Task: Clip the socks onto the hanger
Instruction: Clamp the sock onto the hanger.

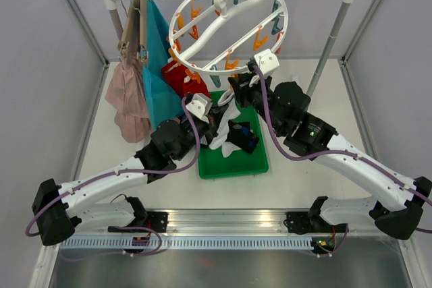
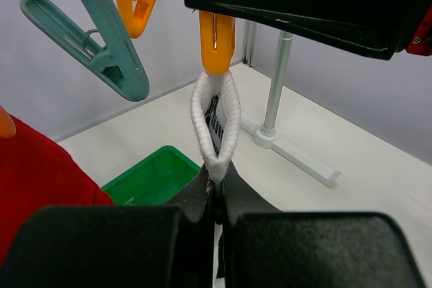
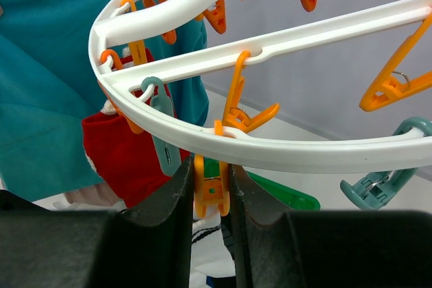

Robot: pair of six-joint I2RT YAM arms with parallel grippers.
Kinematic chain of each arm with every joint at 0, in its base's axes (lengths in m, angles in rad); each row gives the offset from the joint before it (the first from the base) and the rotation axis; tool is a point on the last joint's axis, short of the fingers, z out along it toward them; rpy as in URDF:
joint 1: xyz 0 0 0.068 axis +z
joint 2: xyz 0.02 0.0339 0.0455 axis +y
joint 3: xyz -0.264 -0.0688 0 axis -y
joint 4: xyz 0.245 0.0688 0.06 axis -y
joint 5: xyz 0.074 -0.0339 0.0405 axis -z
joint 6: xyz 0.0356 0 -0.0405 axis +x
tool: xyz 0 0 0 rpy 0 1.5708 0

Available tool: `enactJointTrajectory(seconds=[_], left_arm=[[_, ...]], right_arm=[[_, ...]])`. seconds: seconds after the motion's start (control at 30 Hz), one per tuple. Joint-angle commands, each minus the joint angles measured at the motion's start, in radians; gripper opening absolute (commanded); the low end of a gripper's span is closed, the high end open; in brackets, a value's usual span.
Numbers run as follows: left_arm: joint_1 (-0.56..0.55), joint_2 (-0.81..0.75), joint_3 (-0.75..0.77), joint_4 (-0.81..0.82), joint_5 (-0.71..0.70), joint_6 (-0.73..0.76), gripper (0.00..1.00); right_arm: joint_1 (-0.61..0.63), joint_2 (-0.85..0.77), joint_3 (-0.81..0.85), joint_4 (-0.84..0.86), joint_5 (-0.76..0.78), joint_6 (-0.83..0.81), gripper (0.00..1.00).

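Note:
The hanger [image 1: 229,25], a white ring with orange and teal clips, hangs from the rail. My right gripper [image 3: 211,175] is shut on one orange clip [image 3: 210,190] under the ring's near rim [image 3: 304,153]. My left gripper [image 2: 217,197] is shut on the white cuff of a sock [image 2: 216,126] and holds it up so its top edge meets that orange clip [image 2: 217,42]. In the top view both grippers meet below the ring, left [image 1: 214,114] and right [image 1: 237,87]. A red sock [image 1: 181,79] hangs on the ring's left side. A dark sock [image 1: 241,136] lies in the green tray [image 1: 233,166].
A teal cloth [image 1: 158,52] and a pink garment [image 1: 128,96] hang on slim hangers at the rail's left end. The rack's right post [image 1: 331,42] and its foot [image 2: 297,156] stand close behind. Free teal clips [image 2: 101,45] dangle beside the held sock.

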Motion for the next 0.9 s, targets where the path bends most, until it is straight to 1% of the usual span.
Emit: enactJointTrajectory(seconds=[0.0, 0.37, 0.87], left_arm=[[-0.004, 0.003, 0.039, 0.064, -0.031, 0.031, 0.02], [-0.007, 0.006, 0.047, 0.086, -0.041, 0.028, 0.02], [-0.009, 0.007, 0.07, 0.107, -0.021, 0.002, 0.02]], right_arm=[[0.005, 0.008, 0.044, -0.007, 0.023, 0.01, 0.0], [0.004, 0.014, 0.048, -0.017, 0.015, 0.01, 0.0], [0.005, 0.025, 0.051, -0.016, 0.01, 0.01, 0.01]])
